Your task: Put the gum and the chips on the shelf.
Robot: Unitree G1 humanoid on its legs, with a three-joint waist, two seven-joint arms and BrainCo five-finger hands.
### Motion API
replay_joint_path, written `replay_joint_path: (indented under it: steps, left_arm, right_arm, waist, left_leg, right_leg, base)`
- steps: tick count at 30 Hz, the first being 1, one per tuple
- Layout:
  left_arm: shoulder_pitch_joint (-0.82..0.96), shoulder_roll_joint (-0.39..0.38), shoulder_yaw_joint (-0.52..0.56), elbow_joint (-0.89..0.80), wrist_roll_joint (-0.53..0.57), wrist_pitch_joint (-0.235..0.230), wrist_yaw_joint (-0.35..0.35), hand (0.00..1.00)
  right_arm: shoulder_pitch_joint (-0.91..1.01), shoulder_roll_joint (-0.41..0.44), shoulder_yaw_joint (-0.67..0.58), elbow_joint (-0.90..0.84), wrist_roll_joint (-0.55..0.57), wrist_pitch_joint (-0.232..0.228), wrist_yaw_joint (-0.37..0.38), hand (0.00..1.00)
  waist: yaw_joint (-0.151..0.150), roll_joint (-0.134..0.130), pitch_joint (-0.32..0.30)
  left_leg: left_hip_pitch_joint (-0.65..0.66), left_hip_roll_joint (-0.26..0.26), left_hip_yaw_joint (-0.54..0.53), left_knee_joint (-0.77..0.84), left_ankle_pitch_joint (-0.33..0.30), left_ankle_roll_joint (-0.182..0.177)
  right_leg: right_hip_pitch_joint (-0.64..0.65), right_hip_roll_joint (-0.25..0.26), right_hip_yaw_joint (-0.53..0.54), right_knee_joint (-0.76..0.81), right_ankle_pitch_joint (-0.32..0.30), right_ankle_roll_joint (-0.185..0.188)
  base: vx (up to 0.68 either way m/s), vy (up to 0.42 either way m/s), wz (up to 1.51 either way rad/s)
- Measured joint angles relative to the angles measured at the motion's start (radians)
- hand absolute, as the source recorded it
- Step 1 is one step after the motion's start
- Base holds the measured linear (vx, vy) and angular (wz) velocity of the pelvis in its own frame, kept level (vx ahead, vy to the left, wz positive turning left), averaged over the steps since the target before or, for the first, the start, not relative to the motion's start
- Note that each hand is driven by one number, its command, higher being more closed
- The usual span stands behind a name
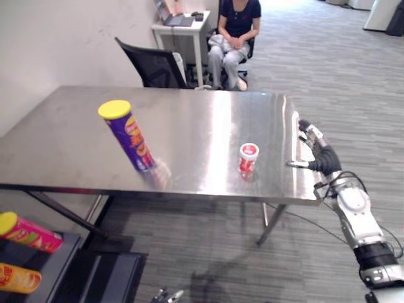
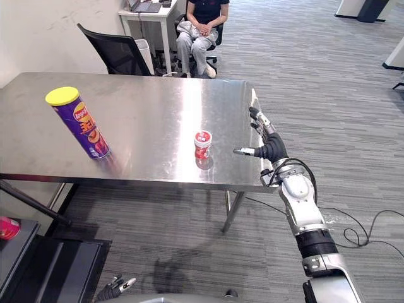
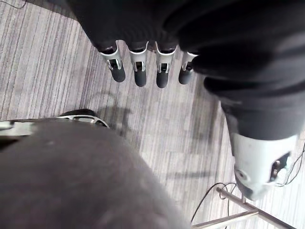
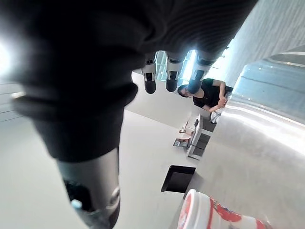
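Observation:
A purple chips can [image 1: 128, 136] with a yellow lid stands on its base on the left half of the steel table [image 1: 189, 107]. A small red and white gum tub [image 1: 248, 156] stands near the table's front edge, right of the middle, and looms close in the right wrist view [image 4: 209, 214]. My right hand [image 1: 319, 151] hovers at the table's right edge, open, fingers straight and thumb pointing toward the tub a hand's width away. My left hand [image 3: 139, 74] hangs low over the carpet with its fingers straight, holding nothing. The dark shelf [image 1: 63, 265] sits at lower left, below the table.
A pink can [image 1: 28, 232] and an orange can [image 1: 19, 278] stand on the shelf. A black chair [image 1: 151, 63] stands behind the table. Further back a person [image 1: 233, 38] sits beside a white desk [image 1: 180, 25].

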Motion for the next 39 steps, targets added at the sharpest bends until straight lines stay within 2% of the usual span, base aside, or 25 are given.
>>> replay_joint_path:
  steps: [12, 19, 24, 30, 39]
  left_arm:
    - [0.001, -0.001, -0.002, 0.0, 0.019, 0.019, -0.005, 0.0]
    - [0.001, -0.001, -0.02, 0.0, 0.018, 0.024, -0.005, 0.0]
    - [0.0, -0.001, -0.028, 0.0, 0.018, 0.026, -0.005, 0.0]
    - [0.001, 0.0, -0.037, 0.0, 0.018, 0.026, -0.005, 0.0]
    - [0.001, -0.003, -0.038, -0.001, 0.016, 0.026, -0.005, 0.0]
  right_arm:
    - [-0.073, 0.021, 0.076, 0.149, -0.003, 0.046, 0.041, 0.0]
    - [-0.092, 0.024, 0.126, 0.153, -0.003, 0.048, 0.074, 0.0]
    - [-0.092, 0.064, 0.13, 0.17, 0.0, 0.068, 0.089, 0.0]
    - [-0.103, 0.082, 0.138, 0.19, 0.0, 0.089, 0.084, 0.0]
    - [-0.144, 0.115, 0.137, 0.274, 0.002, 0.11, 0.015, 0.0]
  waist:
    - [-0.002, 0.011, -0.002]
    - [0.002, 0.023, 0.005]
    - [0.006, 0.026, 0.007]
    - [0.017, 0.029, 0.009]
    - [0.021, 0.036, 0.017]
  left_leg:
    - [0.001, 0.002, -0.017, -0.008, 0.015, -0.002]
    - [0.006, 0.001, -0.022, -0.009, 0.015, -0.003]
    - [0.007, 0.002, -0.026, -0.01, 0.016, -0.004]
    - [0.006, -0.001, -0.03, -0.01, 0.016, -0.004]
    - [0.007, -0.004, -0.051, -0.01, 0.021, -0.004]
  right_leg:
    - [0.01, 0.003, -0.02, -0.002, 0.001, -0.001]
    - [0.023, 0.004, -0.027, -0.014, 0.006, 0.0]
    - [0.035, 0.006, -0.035, -0.028, 0.009, 0.0]
    - [0.041, 0.005, -0.043, -0.036, 0.012, 0.002]
    - [0.054, 0.002, -0.06, -0.036, 0.012, 0.002]
  base:
    - [-0.02, -0.023, 0.04]
    - [-0.02, -0.009, 0.02]
    - [0.0, -0.008, 0.02]
    - [0.0, -0.002, 0.01]
    - [-0.03, -0.012, 0.07]
